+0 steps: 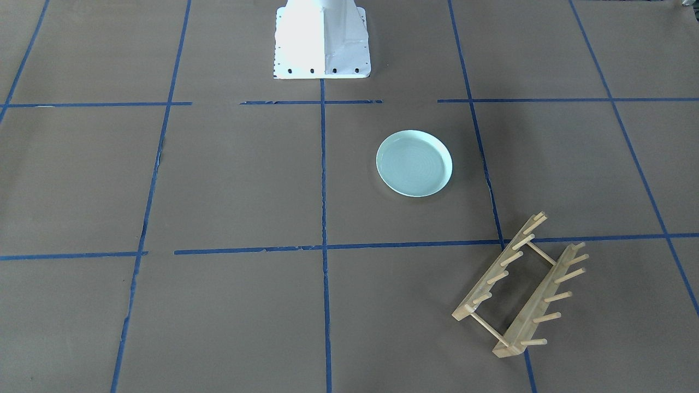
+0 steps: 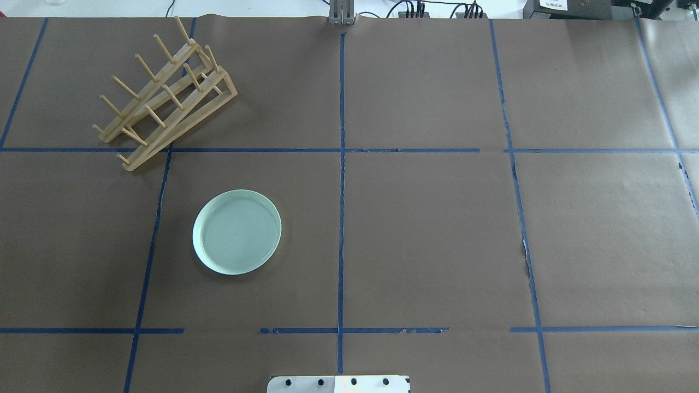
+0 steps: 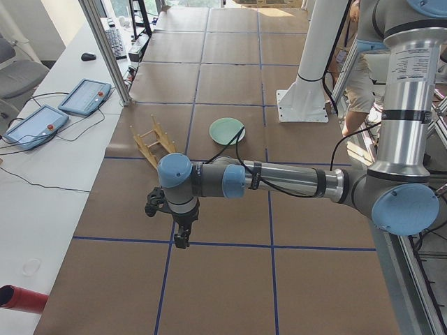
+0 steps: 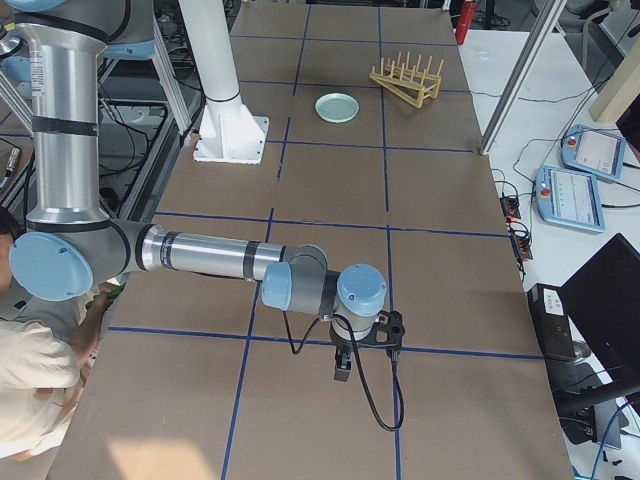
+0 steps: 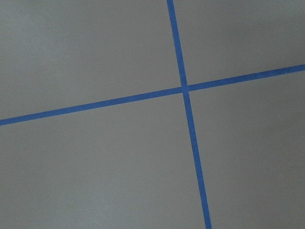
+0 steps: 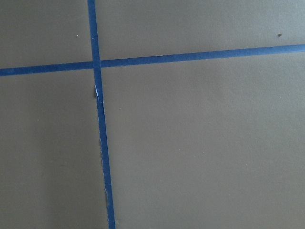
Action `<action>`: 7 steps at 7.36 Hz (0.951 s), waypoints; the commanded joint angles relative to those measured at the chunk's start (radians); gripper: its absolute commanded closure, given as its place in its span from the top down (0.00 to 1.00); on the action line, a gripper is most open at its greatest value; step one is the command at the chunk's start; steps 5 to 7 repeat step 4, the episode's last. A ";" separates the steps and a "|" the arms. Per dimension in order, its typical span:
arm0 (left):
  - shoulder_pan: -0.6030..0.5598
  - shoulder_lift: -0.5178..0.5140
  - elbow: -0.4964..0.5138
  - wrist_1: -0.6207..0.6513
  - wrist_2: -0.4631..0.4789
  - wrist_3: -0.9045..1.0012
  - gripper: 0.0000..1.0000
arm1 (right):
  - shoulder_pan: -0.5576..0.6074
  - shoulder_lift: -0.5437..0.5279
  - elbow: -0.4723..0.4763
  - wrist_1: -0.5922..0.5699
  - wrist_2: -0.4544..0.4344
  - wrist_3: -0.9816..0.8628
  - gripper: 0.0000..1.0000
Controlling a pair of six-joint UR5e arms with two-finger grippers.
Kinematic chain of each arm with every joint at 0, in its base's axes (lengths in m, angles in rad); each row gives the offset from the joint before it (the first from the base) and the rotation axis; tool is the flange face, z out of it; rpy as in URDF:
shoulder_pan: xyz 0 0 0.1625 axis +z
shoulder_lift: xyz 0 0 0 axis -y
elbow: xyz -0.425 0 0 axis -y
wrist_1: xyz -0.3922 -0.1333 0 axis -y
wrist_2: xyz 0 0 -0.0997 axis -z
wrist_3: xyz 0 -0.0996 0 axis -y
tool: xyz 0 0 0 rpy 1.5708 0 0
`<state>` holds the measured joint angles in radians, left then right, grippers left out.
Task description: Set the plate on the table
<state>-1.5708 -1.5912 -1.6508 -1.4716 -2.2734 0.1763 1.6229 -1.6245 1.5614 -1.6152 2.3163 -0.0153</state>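
Note:
The pale mint-green plate point(image 1: 414, 163) lies flat on the brown paper table point(image 1: 235, 180), a little in front of the robot base. In the overhead view the plate point(image 2: 237, 231) is left of centre on the table point(image 2: 431, 234). It also shows in the side views point(image 3: 227, 130) point(image 4: 337, 106). My left gripper point(image 3: 181, 241) hangs over the table far from the plate, towards the table's left end. My right gripper point(image 4: 342, 370) hangs over the table's right end. Both show only in the side views, so I cannot tell if they are open or shut. The wrist views show only paper and tape.
A light wooden peg rack point(image 2: 164, 98) stands beyond the plate at the far left; it also shows in the front-facing view point(image 1: 524, 286). The white robot base point(image 1: 321, 41) is at the near edge. Tablets point(image 3: 84, 96) lie beside the table. A person point(image 4: 40, 400) is near the right arm's base.

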 commanded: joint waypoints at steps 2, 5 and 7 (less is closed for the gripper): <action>0.000 0.000 -0.001 0.001 -0.002 0.002 1.00 | 0.000 0.000 0.000 0.000 0.000 0.000 1.00; 0.000 0.000 -0.009 0.001 -0.002 0.002 1.00 | 0.000 0.000 0.000 0.000 0.000 0.000 1.00; 0.000 0.000 -0.009 0.001 -0.002 0.002 1.00 | 0.000 0.000 0.000 0.000 0.000 0.000 1.00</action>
